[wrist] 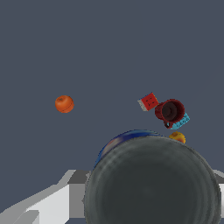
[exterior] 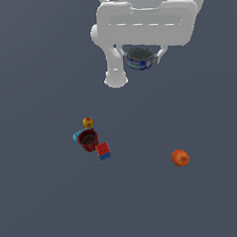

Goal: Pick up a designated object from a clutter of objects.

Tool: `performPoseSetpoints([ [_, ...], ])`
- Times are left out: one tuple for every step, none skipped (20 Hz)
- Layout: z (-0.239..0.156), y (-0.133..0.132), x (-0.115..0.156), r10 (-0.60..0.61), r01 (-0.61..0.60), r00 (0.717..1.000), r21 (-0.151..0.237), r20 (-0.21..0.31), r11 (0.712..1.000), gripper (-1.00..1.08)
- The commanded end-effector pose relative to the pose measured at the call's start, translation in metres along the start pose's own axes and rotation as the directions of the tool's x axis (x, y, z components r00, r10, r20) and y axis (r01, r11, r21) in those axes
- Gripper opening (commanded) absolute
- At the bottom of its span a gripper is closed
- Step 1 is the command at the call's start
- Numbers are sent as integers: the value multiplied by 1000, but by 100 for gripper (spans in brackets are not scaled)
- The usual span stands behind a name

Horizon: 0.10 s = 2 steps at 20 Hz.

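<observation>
The blue can (exterior: 139,59), short and round with a grey rim and a dark inside, hangs well above the floor at the top of the exterior view, with my gripper (exterior: 140,59) shut on it. In the wrist view the blue can (wrist: 151,179) fills the near foreground, its grey end facing the camera, and grey fingers (wrist: 72,177) show at its sides. The rest of the clutter lies on the floor: a dark red cup (exterior: 87,139), a teal thing (exterior: 77,136) behind it, a red-and-blue cube (exterior: 103,151), a small yellow-red ball (exterior: 88,123) and an orange fruit (exterior: 180,158).
The white arm (exterior: 139,20) reaches down from the exterior view's top edge. The dark grey floor (exterior: 46,204) stretches in every direction. The orange fruit (wrist: 64,104) lies apart from the dark red cup (wrist: 169,111) and its neighbours.
</observation>
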<state>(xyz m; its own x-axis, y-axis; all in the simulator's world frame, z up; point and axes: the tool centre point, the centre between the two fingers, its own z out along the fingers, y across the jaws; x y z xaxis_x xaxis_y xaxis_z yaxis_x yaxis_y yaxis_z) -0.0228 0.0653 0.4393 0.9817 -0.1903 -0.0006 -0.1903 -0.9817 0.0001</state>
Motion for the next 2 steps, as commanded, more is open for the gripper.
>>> performPoseSetpoints([
  [-2, 0, 1, 0, 0, 1000, 0, 0, 1000, -100],
  [-2, 0, 1, 0, 0, 1000, 0, 0, 1000, -100],
])
